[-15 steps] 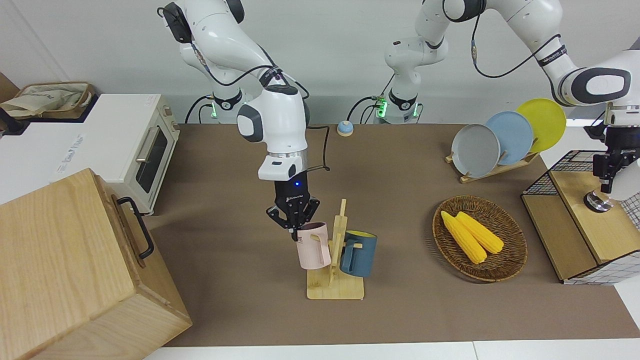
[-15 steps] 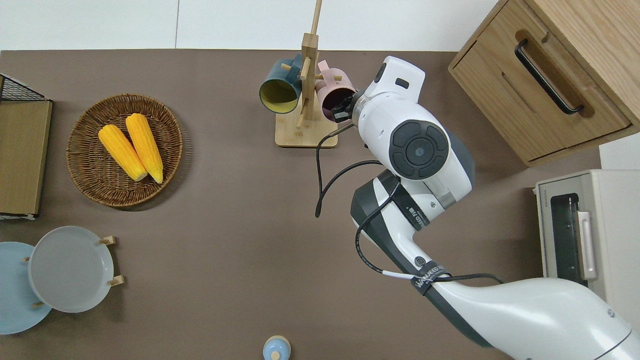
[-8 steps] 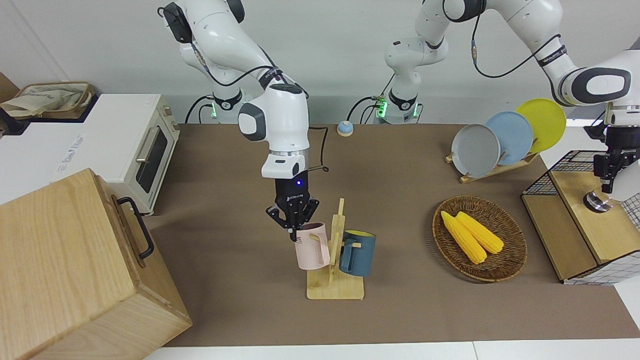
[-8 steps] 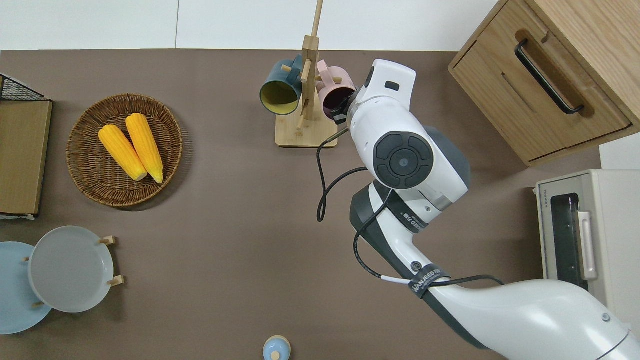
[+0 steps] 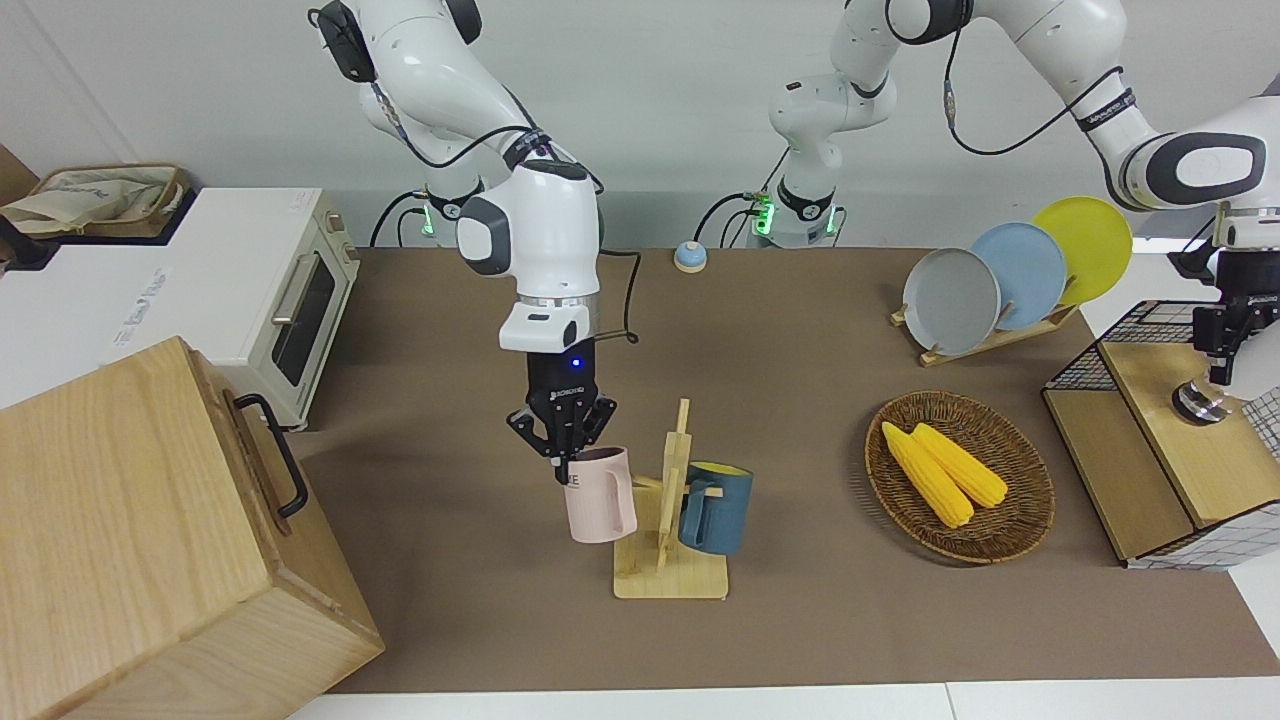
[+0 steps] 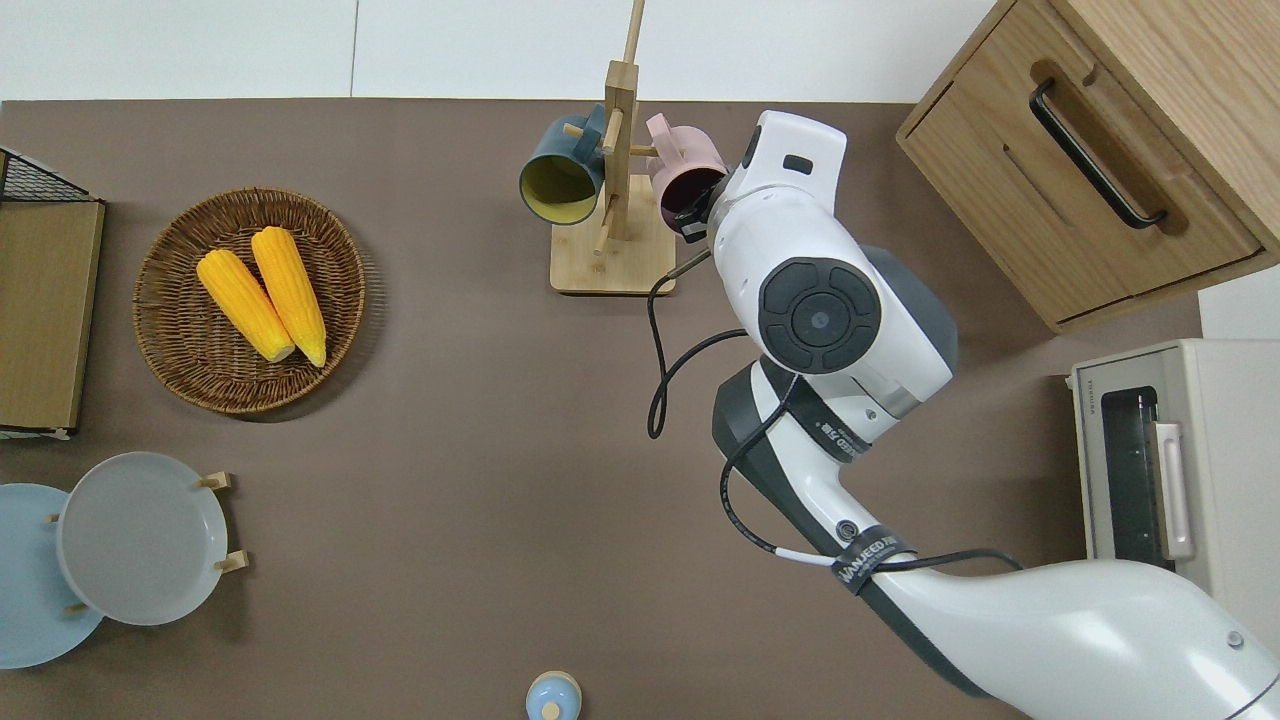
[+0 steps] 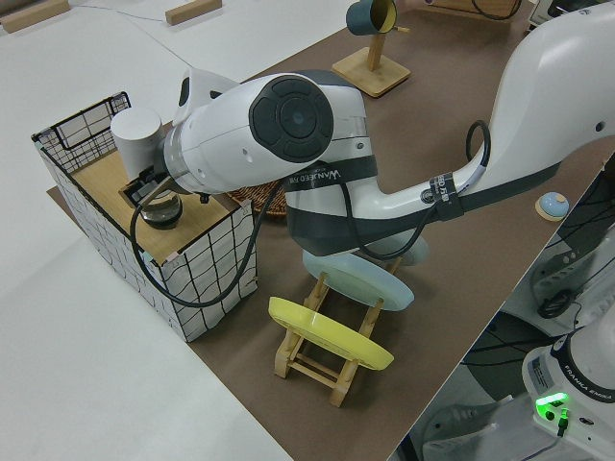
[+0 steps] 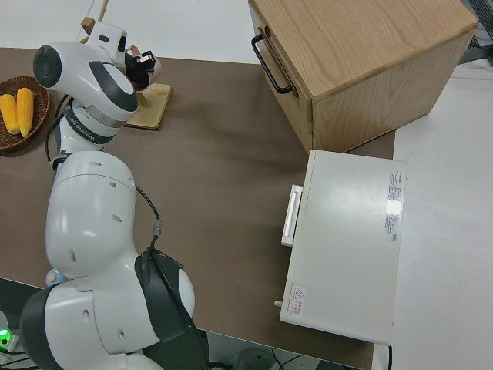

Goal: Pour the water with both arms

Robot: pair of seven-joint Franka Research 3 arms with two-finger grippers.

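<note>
My right gripper [image 5: 562, 462] [image 6: 693, 215] is shut on the rim of a pink mug [image 5: 598, 495] [image 6: 685, 170] and holds it upright beside the wooden mug rack [image 5: 670, 575] [image 6: 612, 270], off toward the right arm's end of the table. A dark blue mug [image 5: 715, 505] [image 6: 560, 178] hangs on the rack's opposite peg. My left gripper [image 5: 1222, 345] [image 7: 146, 187] is over the wooden shelf in a wire basket [image 7: 207, 264], holding a white cylinder [image 7: 135, 128] with a round metal end [image 5: 1200, 402].
A wicker basket [image 5: 1020, 520] with two corn cobs lies between the rack and the wire basket. A plate stand [image 5: 1000, 270] stands nearer to the robots. A wooden cabinet [image 5: 150, 530] and a toaster oven [image 5: 300, 300] stand at the right arm's end.
My right gripper has drawn the pink mug sideways away from the rack's post, toward the right arm's end, and a little upward. My left gripper has risen slightly over the shelf.
</note>
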